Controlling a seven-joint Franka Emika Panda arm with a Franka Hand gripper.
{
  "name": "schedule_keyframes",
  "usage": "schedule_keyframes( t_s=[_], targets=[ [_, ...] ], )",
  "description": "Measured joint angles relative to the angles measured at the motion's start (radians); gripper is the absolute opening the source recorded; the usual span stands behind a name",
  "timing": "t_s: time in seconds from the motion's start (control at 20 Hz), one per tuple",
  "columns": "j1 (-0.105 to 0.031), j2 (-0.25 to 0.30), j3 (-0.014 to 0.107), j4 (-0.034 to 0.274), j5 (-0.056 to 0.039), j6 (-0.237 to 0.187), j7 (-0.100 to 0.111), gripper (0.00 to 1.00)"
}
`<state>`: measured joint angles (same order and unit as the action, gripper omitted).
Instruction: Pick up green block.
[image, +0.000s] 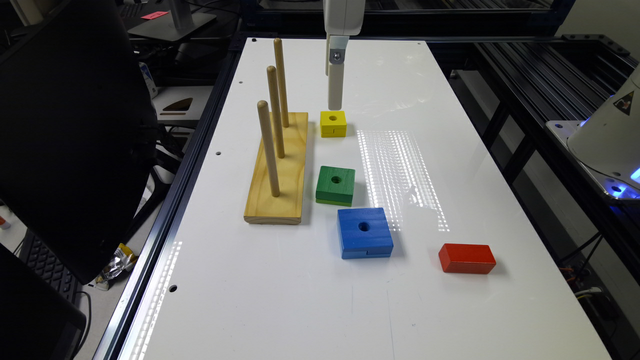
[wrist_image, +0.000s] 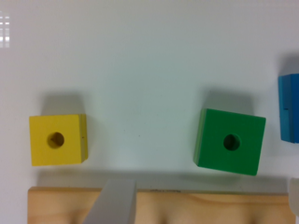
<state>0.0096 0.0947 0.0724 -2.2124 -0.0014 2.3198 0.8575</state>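
Red block nearest; green block flat on table; gripper spread, holding nothing.

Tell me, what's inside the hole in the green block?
The green block lies flat on the white table. Its round centre hole looks dark and shadowed, with no peg through it. The bottom of the hole cannot be seen.

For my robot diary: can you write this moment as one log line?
gripper: raised above table, holding nothing | green block: untouched on table
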Motion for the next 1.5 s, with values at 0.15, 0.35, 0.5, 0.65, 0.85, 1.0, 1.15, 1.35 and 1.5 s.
schedule_keyframes(
  t_s=[0.15,0.35,0.5,0.65,0.85,1.0,1.15,1.35,1.5],
  targets=[
    [-0.001,0.0,0.0,-0.001,0.0,0.0,0.0,1.0],
    [-0.002,0.0,0.0,-0.002,0.0,0.0,0.0,1.0],
    [-0.002,0.0,0.0,-0.003,0.0,0.0,0.0,1.0],
    [0.0,0.0,0.003,-0.003,0.0019,0.0,0.001,1.0],
    [0.001,0.0,0.031,-0.003,0.0023,0.0,0.025,1.0],
    [0.001,0.0,0.04,-0.003,0.0023,0.0,0.031,1.0],
    [0.001,0.0,0.04,-0.003,0.0023,0.0,0.031,1.0],
    [0.001,0.0,0.04,-0.003,0.0023,0.002,0.031,1.0],
    [0.001,0.0,0.04,-0.003,0.0023,0.005,0.031,1.0]
  ],
)
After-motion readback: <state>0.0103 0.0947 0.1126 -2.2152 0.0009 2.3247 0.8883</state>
